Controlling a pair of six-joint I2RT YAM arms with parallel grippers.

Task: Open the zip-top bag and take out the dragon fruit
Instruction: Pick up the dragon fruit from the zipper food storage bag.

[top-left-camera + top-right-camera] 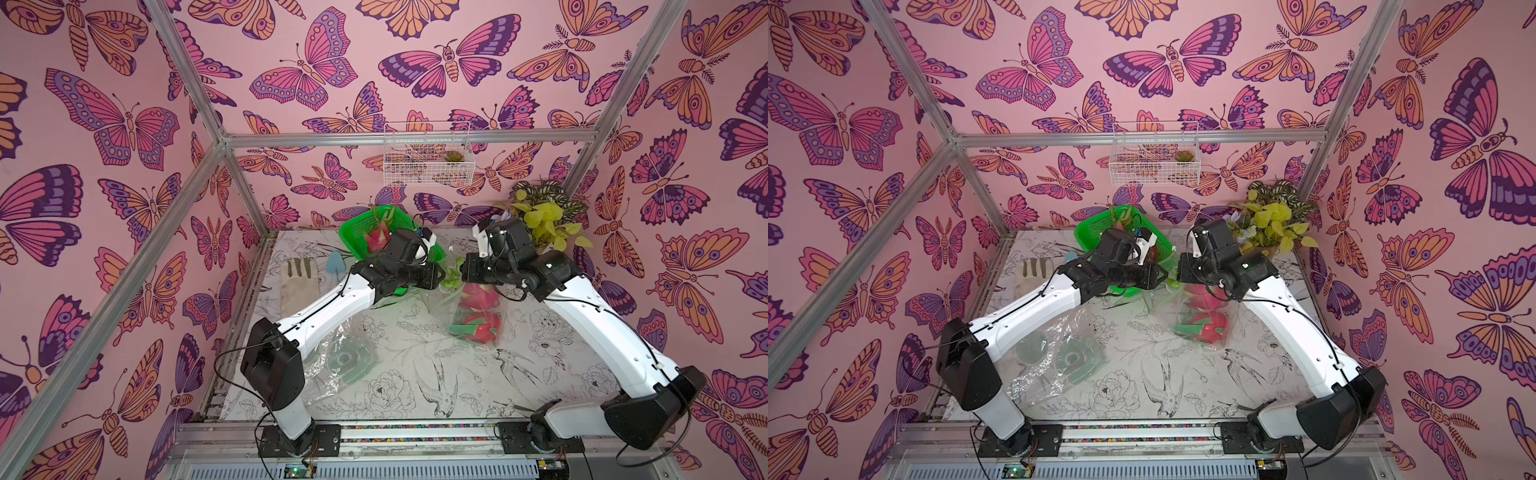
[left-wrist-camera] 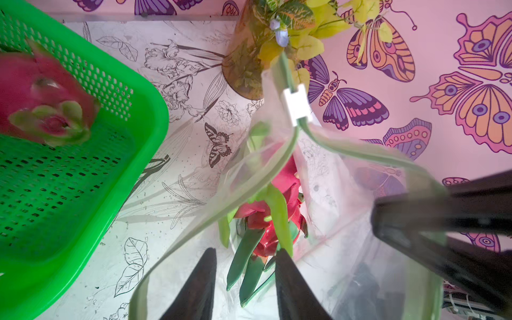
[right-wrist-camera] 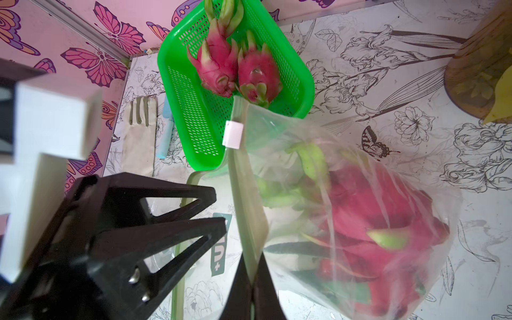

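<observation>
Far edge of the table [image 1: 415, 374], left of centre: green basket [image 3: 306, 83] w/ two dragon fruit [image 3: 219, 66] inside. Next we've got the left gripper [image 2: 246, 250], fingers apart, at the zip-top bag [image 3: 277, 133] mouth, which is open. More dragon fruit [image 3: 368, 210] is inside the bag, mid-table. The right gripper [image 3: 251, 266] is pinched tight on the bag's zip rim.

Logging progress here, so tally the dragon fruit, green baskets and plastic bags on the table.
Dragon fruit: 4, two in the green basket, two showing inside the zip-top bag
Green basket: 1
Plastic bags: 2, counting the crumpled bag
Total: 7
</observation>
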